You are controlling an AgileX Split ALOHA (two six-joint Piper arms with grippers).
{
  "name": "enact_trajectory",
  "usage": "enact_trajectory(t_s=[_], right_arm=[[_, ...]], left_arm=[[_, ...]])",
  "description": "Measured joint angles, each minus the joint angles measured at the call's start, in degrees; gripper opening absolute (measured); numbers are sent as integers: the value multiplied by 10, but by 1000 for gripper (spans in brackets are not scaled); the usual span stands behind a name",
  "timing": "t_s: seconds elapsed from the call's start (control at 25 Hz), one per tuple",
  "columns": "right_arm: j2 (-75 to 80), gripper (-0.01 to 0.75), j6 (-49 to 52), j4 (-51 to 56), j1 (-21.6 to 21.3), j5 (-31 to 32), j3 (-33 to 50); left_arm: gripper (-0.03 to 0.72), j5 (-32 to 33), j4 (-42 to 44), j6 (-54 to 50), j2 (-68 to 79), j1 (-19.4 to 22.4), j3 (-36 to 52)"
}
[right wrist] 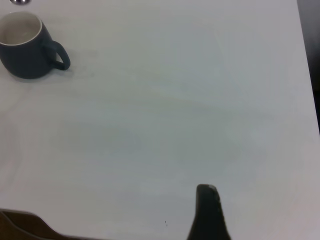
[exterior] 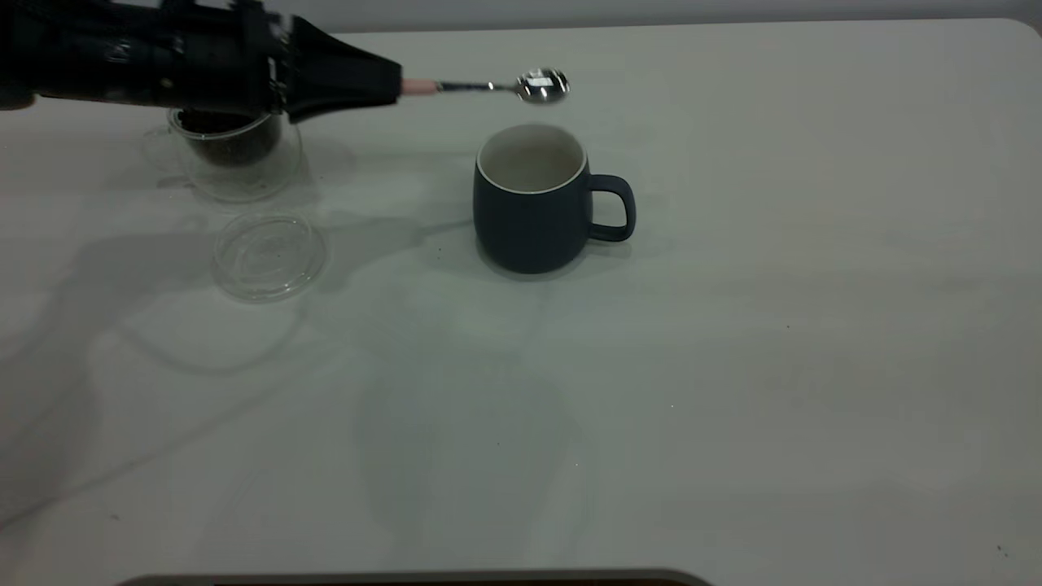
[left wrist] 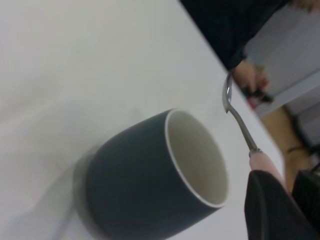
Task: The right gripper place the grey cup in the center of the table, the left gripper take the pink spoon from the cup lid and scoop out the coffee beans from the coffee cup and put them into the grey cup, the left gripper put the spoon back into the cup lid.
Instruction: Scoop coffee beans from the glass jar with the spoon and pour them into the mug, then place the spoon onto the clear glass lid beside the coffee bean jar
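Note:
My left gripper (exterior: pixel 395 85) is shut on the pale pink handle of the pink spoon (exterior: pixel 488 86) and holds it level above the table (exterior: pixel 733 325). The shiny spoon bowl (exterior: pixel 544 85) hangs just over the far rim of the grey cup (exterior: pixel 533 203) and shows no beans. The cup stands upright mid-table, handle to the right, its visible inside white. In the left wrist view the gripper (left wrist: pixel 265 175) holds the spoon (left wrist: pixel 240 125) beside the cup (left wrist: pixel 150 185). The coffee cup (exterior: pixel 232 150) with coffee beans (exterior: pixel 228 142) stands under the left arm. The cup lid (exterior: pixel 269 254) lies empty in front of it. My right gripper (right wrist: pixel 207 212) is far from the cup (right wrist: pixel 27 45).
The table's far edge and rounded far right corner (exterior: pixel 1022 28) lie behind the cups. A dark strip (exterior: pixel 407 579) runs along the near edge. A person's hand (left wrist: pixel 250 77) shows beyond the table edge in the left wrist view.

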Motion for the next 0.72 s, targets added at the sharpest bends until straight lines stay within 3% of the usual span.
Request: enact_trajectory(t_s=[0.2,0.72], right_arm=[[0,588,0,0,0,0,0],[0,588,0,0,0,0,0]], left_arm=[[121,8,16,-64,-4,49,0],[121,19,223,-223,-97,189,2]])
